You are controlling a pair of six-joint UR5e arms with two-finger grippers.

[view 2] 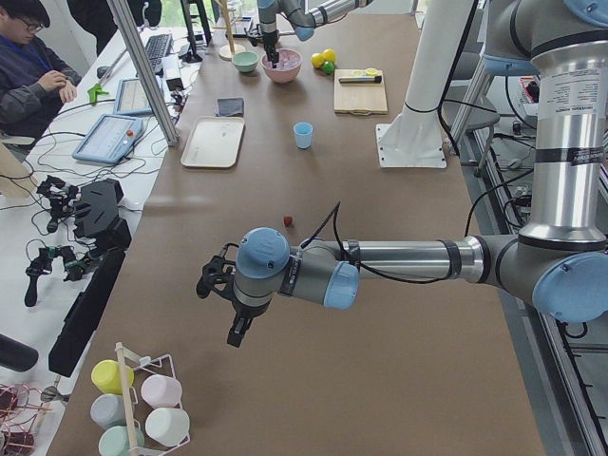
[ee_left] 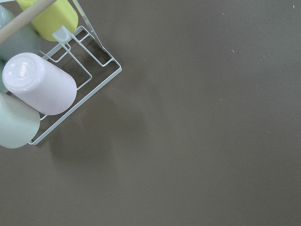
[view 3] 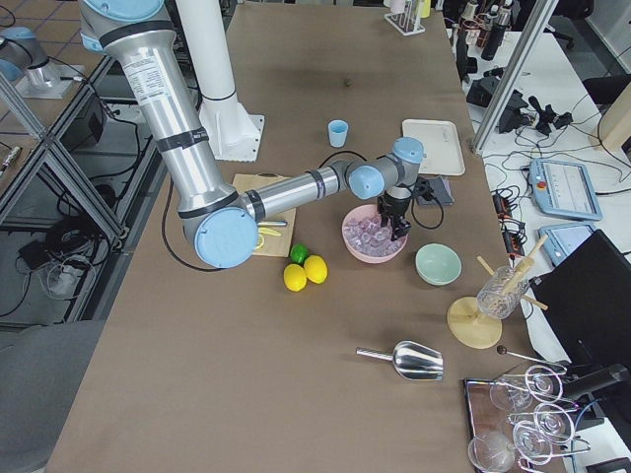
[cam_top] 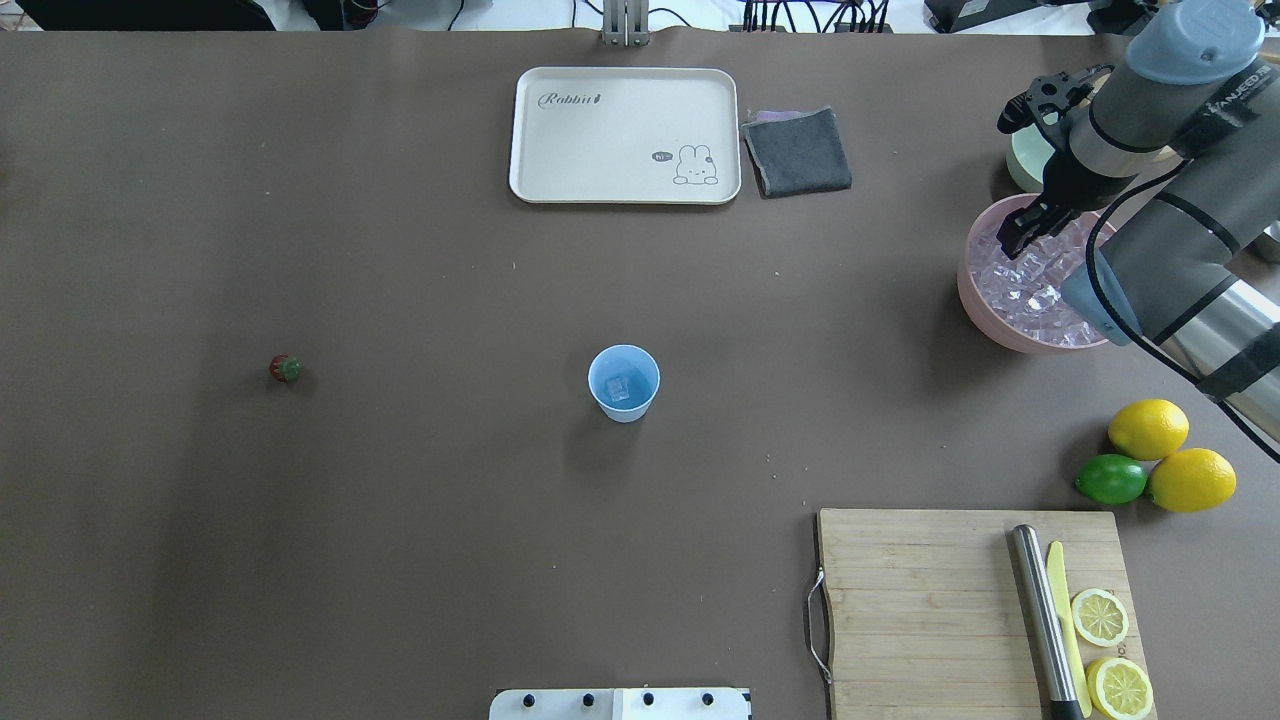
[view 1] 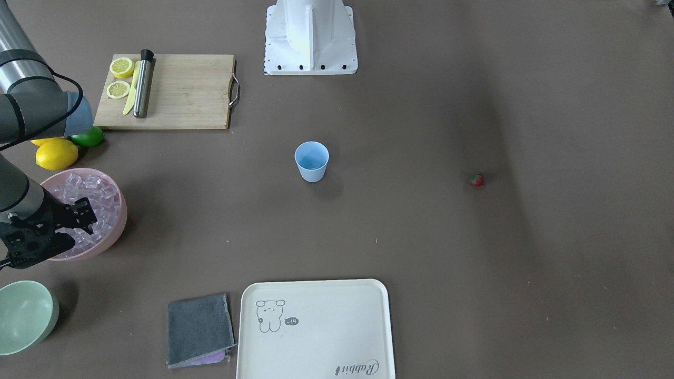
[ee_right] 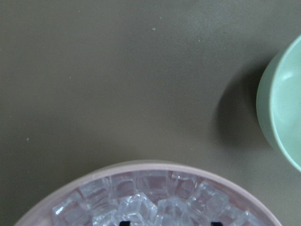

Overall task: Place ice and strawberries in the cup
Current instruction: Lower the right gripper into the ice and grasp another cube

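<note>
Cup: the small light blue plastic cup [cam_top: 623, 383] stands upright near the middle of the brown table [cam_top: 400, 550], well apart from everything else.
Ice in the cup: one clear ice cube [cam_top: 618, 389] lies on the cup's bottom.
Strawberry: the tiny red strawberry with a green leafy top [cam_top: 285, 369] lies on the bare table, well off to the robot's left of the cup.
Ice supply: a heap of clear ice cubes [cam_top: 1040, 300] fills the round pink bowl [cam_top: 975, 305], well off to the robot's right of the cup.
Right pincer: the right pincer [cam_top: 1020, 238] points down into the pink bowl with its tips at the cubes. In the wrist view its two dark fingertips [ee_right: 124, 223] stand well apart, so it is part open. Whether a cube sits between them cannot be told.
Left pincer: the left pincer [view 2: 236, 328] hangs over the table's end on the robot's left, far from the cup and near a white wire rack [ee_left: 89, 61] of pastel tumblers. It shows only from the side, but it is spread fully open.
Green bowl: a pale green bowl [cam_top: 1022, 165] stands just beyond the pink one, not touching it.
Fruit: two whole yellow lemons [cam_top: 1148, 428] and a green lime [cam_top: 1110, 479] cluster between the pink bowl and a wooden cutting board [cam_top: 920, 600].
Board: it carries a steel cylinder [cam_top: 1040, 620], a yellow knife [cam_top: 1062, 610] and two lemon halves [cam_top: 1100, 616].
Far edge: a cream tray with a rabbit drawing [cam_top: 600, 150] lies beside a folded dark grey cloth [cam_top: 797, 150].
</note>
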